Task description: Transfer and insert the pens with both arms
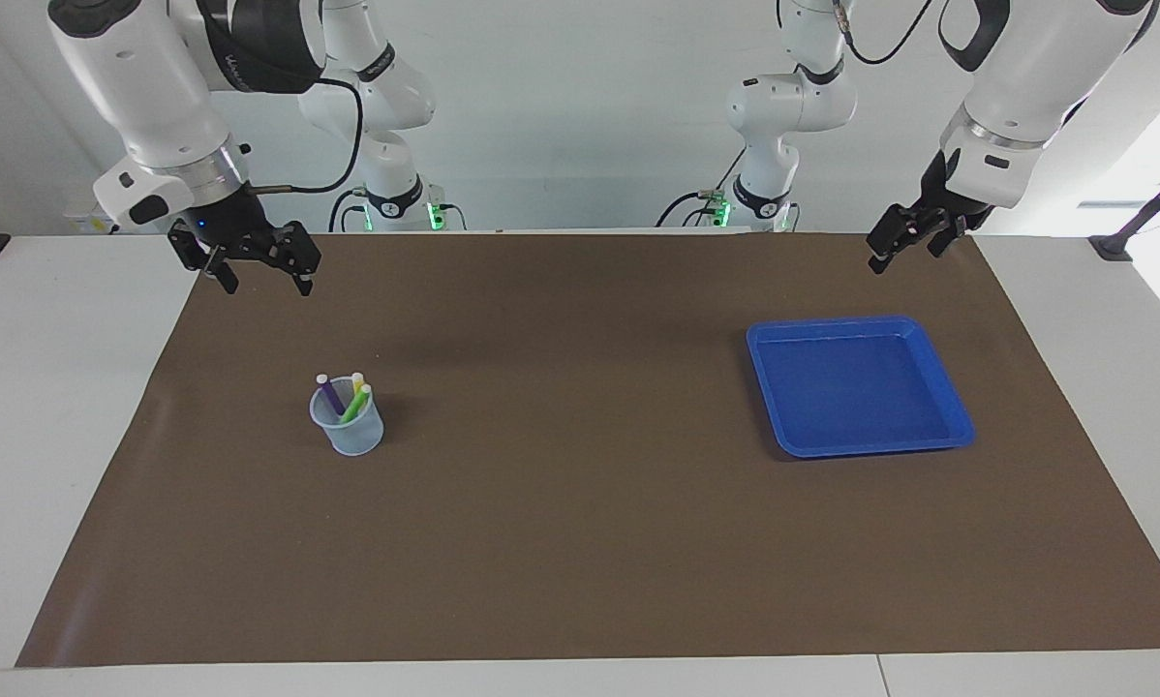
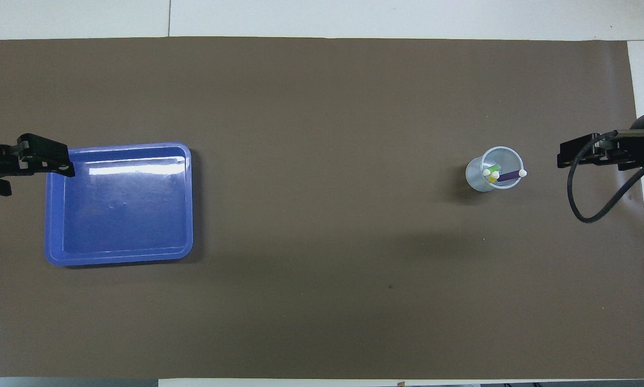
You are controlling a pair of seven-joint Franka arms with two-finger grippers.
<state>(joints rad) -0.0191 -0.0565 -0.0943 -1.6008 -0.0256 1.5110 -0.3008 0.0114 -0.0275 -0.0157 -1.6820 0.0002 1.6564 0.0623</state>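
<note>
Standing upright on the brown mat (image 1: 580,542) is a clear plastic cup (image 1: 348,426), taken here as the landmark. 3 pens are held inside it, leaning against the rim with whitish ends up: a purple pen (image 1: 329,392), a yellow pen (image 1: 357,385) and a green pen (image 1: 355,403). In the overhead view the purple pen (image 2: 510,174) is seen tipped toward the right arm's end of the table, with the yellow pen (image 2: 493,176) and green pen (image 2: 492,169) bunched at the cup's (image 2: 478,183) other wall.

A blue tray (image 1: 958,426) is noted well apart from the cup, toward the left arm's end of the table, lying flat on the mat. Nothing is seen in it.

The right gripper (image 1: 256,276) is raised over the mat's edge on the robots' side of the cup, clear of the cup and the pens. Its fingers are spread apart and nothing is grasped between them.

The left gripper (image 1: 904,242) is raised well away from the cup, over the mat's corner by the tray and not touching the tray. Its fingers are released and nothing is carried.

The bases of the 2 arms (image 1: 774,106), with green lights, are seen at the table's robot end.
</note>
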